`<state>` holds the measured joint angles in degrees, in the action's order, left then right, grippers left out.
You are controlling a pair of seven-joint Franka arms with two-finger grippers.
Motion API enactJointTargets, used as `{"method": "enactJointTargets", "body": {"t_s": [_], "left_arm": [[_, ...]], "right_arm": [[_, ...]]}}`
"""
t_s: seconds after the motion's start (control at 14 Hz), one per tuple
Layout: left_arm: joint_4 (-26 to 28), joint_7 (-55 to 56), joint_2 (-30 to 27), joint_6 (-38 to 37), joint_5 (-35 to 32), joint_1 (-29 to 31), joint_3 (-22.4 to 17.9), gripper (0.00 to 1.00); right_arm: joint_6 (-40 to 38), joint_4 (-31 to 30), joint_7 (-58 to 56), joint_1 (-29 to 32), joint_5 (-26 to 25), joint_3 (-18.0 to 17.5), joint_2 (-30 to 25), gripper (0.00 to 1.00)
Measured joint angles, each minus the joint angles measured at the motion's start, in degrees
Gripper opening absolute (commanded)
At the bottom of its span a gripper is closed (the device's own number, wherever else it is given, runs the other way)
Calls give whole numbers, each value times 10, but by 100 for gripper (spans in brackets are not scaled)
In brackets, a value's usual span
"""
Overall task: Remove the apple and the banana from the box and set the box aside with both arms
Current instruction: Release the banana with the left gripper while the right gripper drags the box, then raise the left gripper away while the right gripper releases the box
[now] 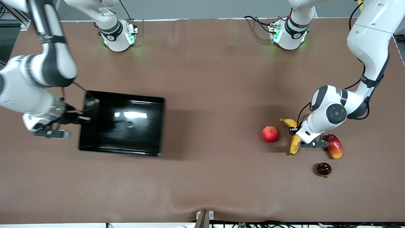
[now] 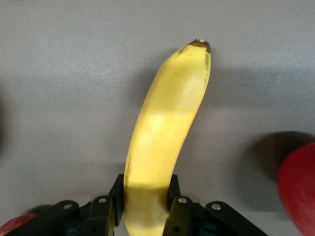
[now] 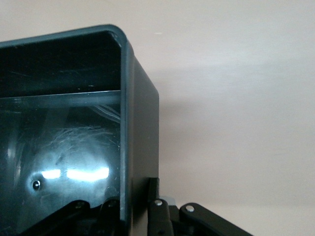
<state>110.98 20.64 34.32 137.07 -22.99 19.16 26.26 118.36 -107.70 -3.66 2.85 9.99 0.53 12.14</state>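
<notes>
Glossy black plastic — the box (image 1: 121, 126) lies toward my right arm's end of the table, and my right gripper (image 3: 135, 206) is clamped on its wall, one finger inside, one outside. My left gripper (image 2: 145, 204) is closed on the banana (image 2: 167, 132), fingers pressed against both flanks of its lower end. The banana (image 1: 294, 139) sits between the apple (image 1: 270, 134) and the mango (image 1: 334, 146); the mangosteen (image 1: 324, 169) lies nearer the front camera — apart from the others.
</notes>
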Motion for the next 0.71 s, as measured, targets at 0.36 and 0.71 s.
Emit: {"method": "enactJointTargets", "body": {"t_s": [0.36, 0.71], "left_arm": [[-32, -1, 3, 0, -26, 4, -9, 100], [-114, 0, -119, -159, -21, 4, 21, 100]], "right_arm": [[25, -28, -184, 125, 0, 1, 20, 0], [143, -32, -328, 199, 1, 0, 108, 0]]}}
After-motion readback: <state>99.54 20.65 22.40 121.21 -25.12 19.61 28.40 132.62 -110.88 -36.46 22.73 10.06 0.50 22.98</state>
